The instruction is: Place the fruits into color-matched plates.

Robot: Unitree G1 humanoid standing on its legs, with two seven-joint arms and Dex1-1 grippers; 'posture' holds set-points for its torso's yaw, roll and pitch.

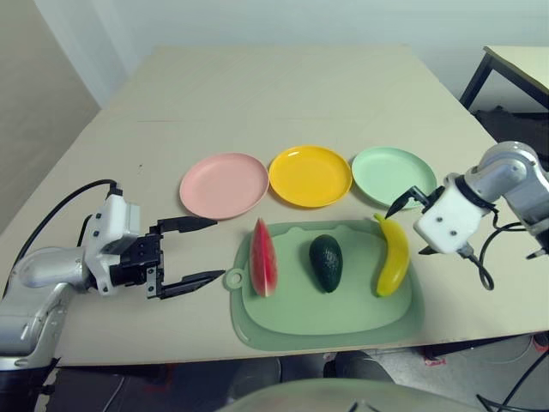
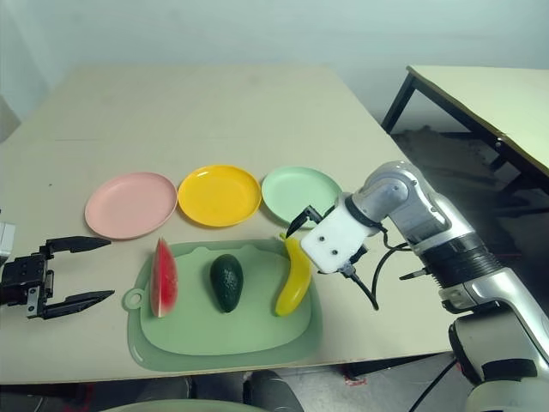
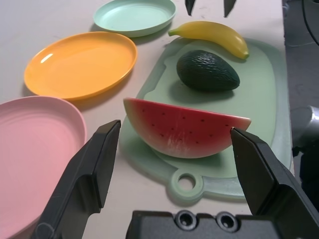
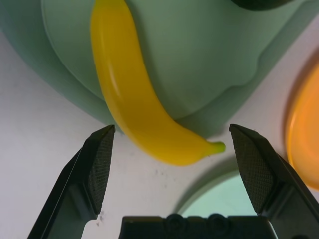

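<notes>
The robot's right arm (image 2: pixel 413 215) reaches in over the pale table (image 1: pixel 274 94), its right gripper (image 4: pixel 172 127) tilted down above the banana's (image 1: pixel 394 257) green-tipped end, fingers spread wide to either side and gripping nothing. The left arm (image 1: pixel 50 273) lies low at the table's left; the left gripper (image 3: pixel 175 125), also spread and unloaded, points across at the watermelon wedge (image 1: pixel 264 262) from just beside the mat. The rounded green cutting mat (image 1: pixel 296 313) sits near the table's near edge. Beyond it, the pink plate (image 1: pixel 225 184), yellow plate (image 1: pixel 310 176) and mint green plate (image 1: pixel 395 172) stand bare in a left-to-right row, close together, with open tabletop behind them. All three fruits are on the mat: wedge at left, dark green avocado (image 1: pixel 326 263) in the middle, banana at right, its green tip overhanging the far edge near the mint green plate.
</notes>
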